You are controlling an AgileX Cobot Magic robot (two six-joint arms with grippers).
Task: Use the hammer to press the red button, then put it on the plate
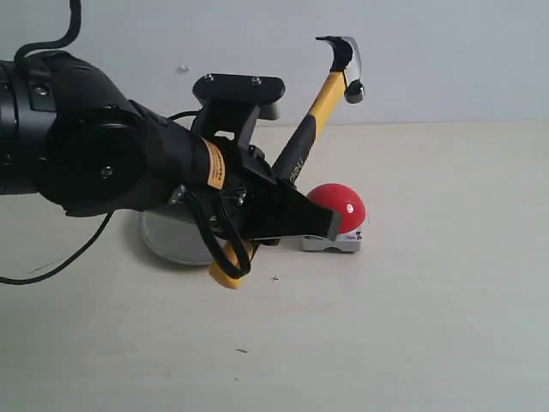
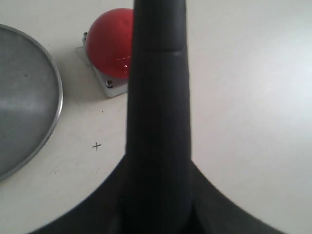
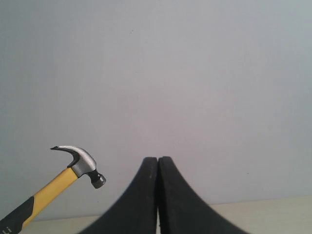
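My left gripper [image 1: 326,223] is shut on the hammer [image 1: 313,116], around the black part of its handle. The hammer stands tilted, with its steel head up high and its yellow holed end low by the table. In the left wrist view the black handle [image 2: 158,87] runs out from between the jaws of the gripper [image 2: 158,204]. The red button [image 1: 343,204] sits on its grey base just beyond the fingertips; the red button [image 2: 111,43] also shows beside the handle. The plate [image 1: 167,240] lies behind my arm, and the plate's rim [image 2: 57,97] appears near the button. My right gripper [image 3: 158,165] is shut and empty, aimed at the wall, with the hammer head [image 3: 82,163] in sight.
The pale table [image 1: 412,326] stretches to the front and right. A grey wall [image 1: 446,51] rises behind it. A black cable [image 1: 51,257] trails from the left arm across the table. A small pen cross [image 2: 96,145] marks the table near the plate.
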